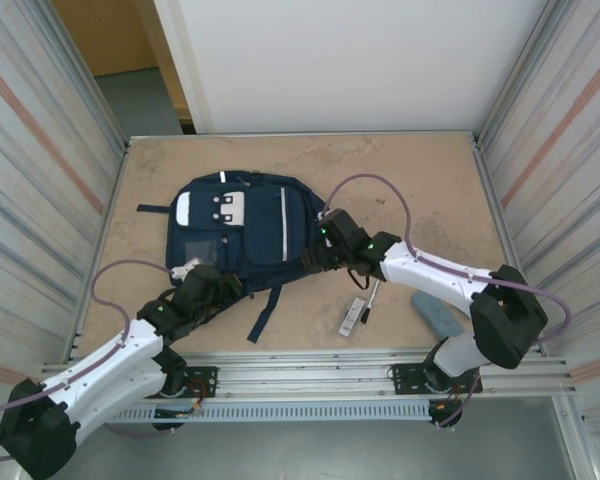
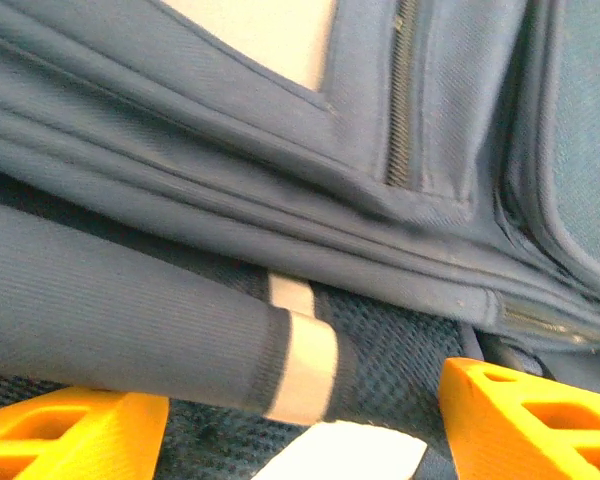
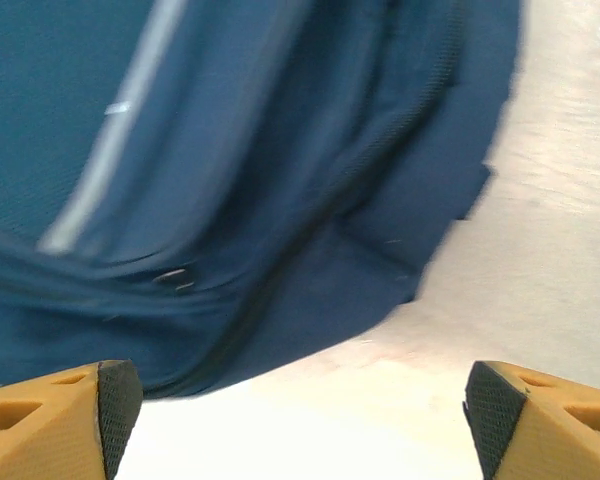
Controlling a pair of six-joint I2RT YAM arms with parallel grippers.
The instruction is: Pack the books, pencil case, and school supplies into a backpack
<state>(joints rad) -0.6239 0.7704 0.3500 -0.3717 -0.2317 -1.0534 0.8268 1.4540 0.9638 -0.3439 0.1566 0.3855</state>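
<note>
Left gripper [image 2: 300, 425]: fingers spread, straddled a striped strap [image 2: 130, 330] at the backpack's [image 1: 242, 225] near-left corner. Right gripper [image 3: 300, 400]: fingers spread, empty, hung at its right edge. Risk: either could snag loose fabric and drag it, not open it. Pencil case [image 1: 438, 312] lay near-right on the table [image 1: 420, 180]. The backpack: navy, grey-white patches, lay flat mid-table.
</note>
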